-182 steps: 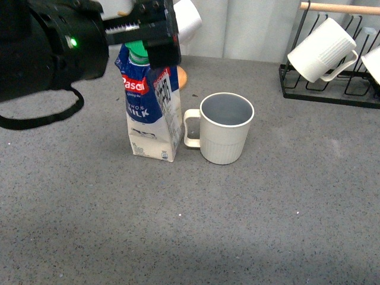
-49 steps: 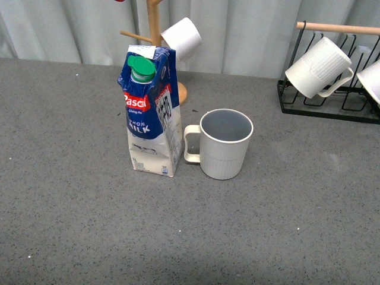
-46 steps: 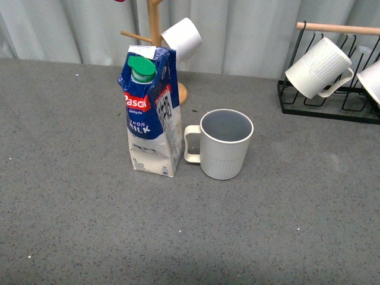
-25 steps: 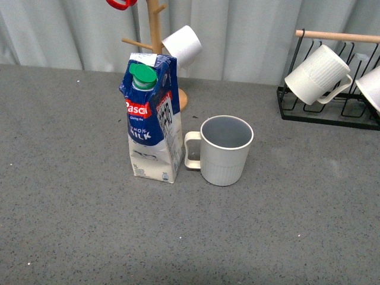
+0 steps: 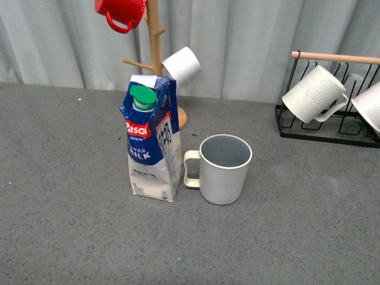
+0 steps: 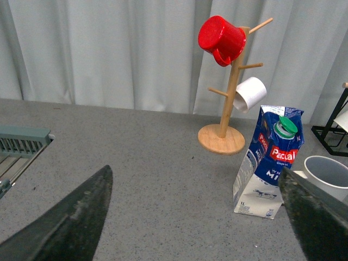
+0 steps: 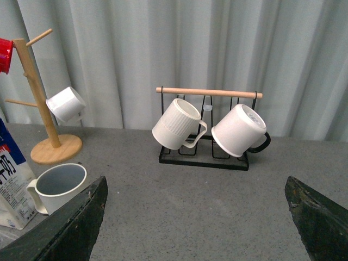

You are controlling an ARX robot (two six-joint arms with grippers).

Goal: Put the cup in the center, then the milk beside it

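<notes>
The cup [image 5: 224, 169], a cream-white ribbed mug with a grey-blue inside, stands upright mid-table, its handle toward the milk. The milk [image 5: 152, 139], a blue and white gable-top carton with a green cap, stands upright just left of the cup, almost touching the handle. Both also show in the left wrist view, milk [image 6: 269, 163] and cup [image 6: 329, 176], and in the right wrist view, cup [image 7: 57, 186] and milk [image 7: 12, 185]. Neither arm shows in the front view. My left gripper [image 6: 198, 217] is open and empty, well back from the milk. My right gripper [image 7: 198, 217] is open and empty over bare table.
A wooden mug tree [image 5: 155, 53] stands behind the milk with a red mug [image 5: 122, 12] and a smooth white mug [image 5: 181, 65]. A black rack [image 5: 323, 127] at the back right holds two white mugs [image 7: 176, 124] [image 7: 239, 130]. A green-grey rack [image 6: 22, 144] sits at the left.
The left arm that stood over the milk has left the front view. The front view has since tilted up, so the milk and cup sit lower and the red mug shows.
</notes>
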